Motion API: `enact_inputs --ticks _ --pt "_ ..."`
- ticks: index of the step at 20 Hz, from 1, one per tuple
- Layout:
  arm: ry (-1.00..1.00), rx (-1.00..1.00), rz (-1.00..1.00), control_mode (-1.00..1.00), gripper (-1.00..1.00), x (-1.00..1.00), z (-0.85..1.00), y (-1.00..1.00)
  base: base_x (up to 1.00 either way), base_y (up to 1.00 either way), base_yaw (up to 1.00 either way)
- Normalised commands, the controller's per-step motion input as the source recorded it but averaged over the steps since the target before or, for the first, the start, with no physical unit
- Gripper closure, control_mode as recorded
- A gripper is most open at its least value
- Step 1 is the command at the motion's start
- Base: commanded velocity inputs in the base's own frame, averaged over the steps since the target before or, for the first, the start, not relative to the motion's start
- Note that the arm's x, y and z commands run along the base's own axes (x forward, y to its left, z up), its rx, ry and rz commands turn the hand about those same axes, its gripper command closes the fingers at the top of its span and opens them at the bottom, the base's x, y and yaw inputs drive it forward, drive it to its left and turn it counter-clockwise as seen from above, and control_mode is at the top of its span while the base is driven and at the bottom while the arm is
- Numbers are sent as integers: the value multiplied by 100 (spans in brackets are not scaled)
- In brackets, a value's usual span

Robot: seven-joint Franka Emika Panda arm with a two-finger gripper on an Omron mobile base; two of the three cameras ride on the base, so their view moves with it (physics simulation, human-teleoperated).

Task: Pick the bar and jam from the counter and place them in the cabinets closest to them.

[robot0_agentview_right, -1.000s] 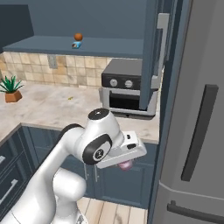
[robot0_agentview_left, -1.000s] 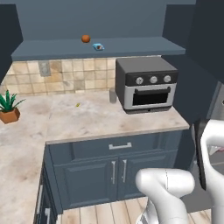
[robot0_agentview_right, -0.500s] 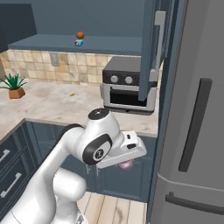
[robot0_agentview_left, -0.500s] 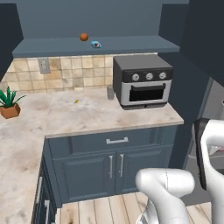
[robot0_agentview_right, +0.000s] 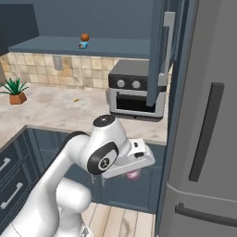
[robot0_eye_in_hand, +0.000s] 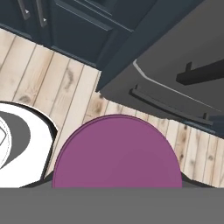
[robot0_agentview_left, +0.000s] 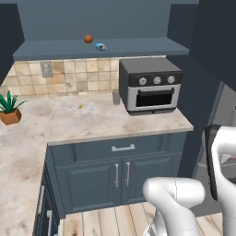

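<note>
1. Here the counter (robot0_agentview_left: 60,124) is a beige marbled slab that bends round a corner over dark blue-grey base cabinets (robot0_agentview_left: 115,173) with slim silver handles, well above and away from the fingers. A tiled backsplash (robot0_agentview_left: 69,80) runs behind it, pale wooden floorboards (robot0_eye_in_hand: 65,87) lie below, and a grey fridge (robot0_agentview_right: 208,139) stands to the right.
2. The gripper (robot0_agentview_right: 133,173) hangs low at the folded arm's end, in front of the base cabinets and beside the fridge, pointing down at the floor.
3. The jam (robot0_eye_in_hand: 117,153) sits right between the fingers. In the hand view its magenta disc covers the lower middle, with the floorboards and the fridge's foot past it. The right base view gives it as a small pink lump (robot0_agentview_right: 133,174) under the white hand. The fingers look clamped on the jam, though their tips are hidden by it.
4. The left base view takes in the whole counter run and the paired doors under it, while the right base view adds an open upper cabinet door (robot0_agentview_right: 159,51) standing edge-on near the fridge.
5. The bar (robot0_agentview_left: 101,46) lies on the open shelf (robot0_agentview_left: 101,48) high above the fingers, just beside an orange-brown ball (robot0_agentview_left: 88,39).
6. A dark toaster oven (robot0_agentview_left: 150,85) stands at the counter's right end with a small grey cup (robot0_agentview_left: 115,97) touching or just beside it, and a potted plant (robot0_agentview_left: 10,110) is far left. The open door is well above the hand, and the fridge stands close on the hand's right.
</note>
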Motion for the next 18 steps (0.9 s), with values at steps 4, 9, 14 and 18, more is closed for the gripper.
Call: enact_inputs --ticks 4,9,14,18 --pt "0 0 0 100 100 0 0 0 0 0 0" --pt "0 0 0 100 100 0 0 0 -3 0 2" --pt "0 0 0 100 100 0 0 0 -6 0 6" --pt "0 0 0 100 100 0 0 0 0 0 1"
